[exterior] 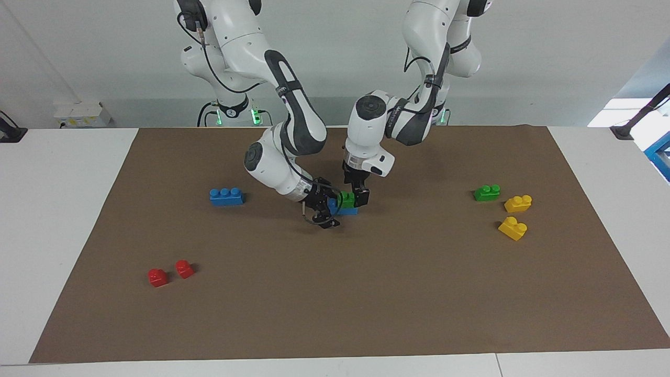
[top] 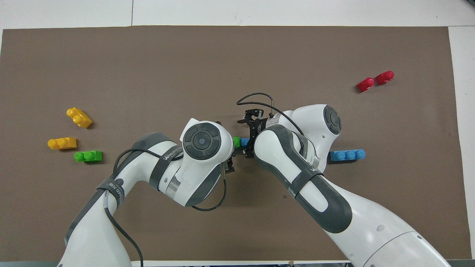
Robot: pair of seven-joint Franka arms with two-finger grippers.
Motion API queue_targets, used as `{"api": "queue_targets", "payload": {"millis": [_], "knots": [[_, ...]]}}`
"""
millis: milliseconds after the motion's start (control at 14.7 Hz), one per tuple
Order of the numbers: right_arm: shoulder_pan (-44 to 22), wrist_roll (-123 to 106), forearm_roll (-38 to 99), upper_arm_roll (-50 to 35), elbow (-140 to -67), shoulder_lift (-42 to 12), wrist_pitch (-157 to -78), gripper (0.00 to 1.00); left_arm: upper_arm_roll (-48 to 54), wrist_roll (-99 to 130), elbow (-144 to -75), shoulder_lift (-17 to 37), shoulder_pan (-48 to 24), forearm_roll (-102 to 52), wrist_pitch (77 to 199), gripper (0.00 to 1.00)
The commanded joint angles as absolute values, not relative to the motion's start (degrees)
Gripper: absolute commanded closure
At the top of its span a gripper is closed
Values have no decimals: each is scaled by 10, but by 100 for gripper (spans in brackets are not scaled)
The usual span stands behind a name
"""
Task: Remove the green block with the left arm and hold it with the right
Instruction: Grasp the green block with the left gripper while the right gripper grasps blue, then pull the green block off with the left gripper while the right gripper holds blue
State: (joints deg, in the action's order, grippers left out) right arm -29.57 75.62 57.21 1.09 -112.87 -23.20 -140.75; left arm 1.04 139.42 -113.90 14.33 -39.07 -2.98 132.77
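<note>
A green block (exterior: 346, 199) sits on top of a blue brick (exterior: 347, 211) in the middle of the brown mat; both also show in the overhead view, the green block (top: 236, 141) beside the blue brick (top: 244, 142). My left gripper (exterior: 355, 200) points straight down and is open at the green block. My right gripper (exterior: 325, 210) comes in low from the side and is open at the blue brick's end. In the overhead view the left hand covers most of the stack. A second green block (exterior: 487, 192) lies toward the left arm's end.
Two yellow bricks (exterior: 518, 203) (exterior: 513, 228) lie beside the second green block. A loose blue three-stud brick (exterior: 226, 196) lies toward the right arm's end. Two small red bricks (exterior: 157, 277) (exterior: 184, 268) lie farther from the robots at that end.
</note>
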Motion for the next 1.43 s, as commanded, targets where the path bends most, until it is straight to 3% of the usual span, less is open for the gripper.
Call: {"api": "queue_targets", "payload": {"millis": [0, 340, 749, 1157, 1226, 1362], "knots": [[-295, 737, 589, 11, -1132, -231, -1418, 7, 1, 1403, -1139, 148, -403, -37, 1345, 0], [-294, 733, 592, 11, -1146, -228, -1418, 11, 1, 1404, -1139, 154, -403, -36, 1349, 0], [-291, 732, 627, 11, -1151, -227, -1419, 32, 1, 1409, -1139, 154, -403, -33, 1352, 0], [-295, 723, 628, 11, -1149, -229, -1433, 93, 1, 1409, -1139, 155, -403, -33, 1354, 0], [-295, 718, 628, 11, -1149, -229, -1433, 100, 1, 1409, -1139, 155, -403, -33, 1354, 0], [-294, 715, 628, 11, -1149, -229, -1433, 100, 1, 1411, -1139, 155, -404, -33, 1354, 0]]}}
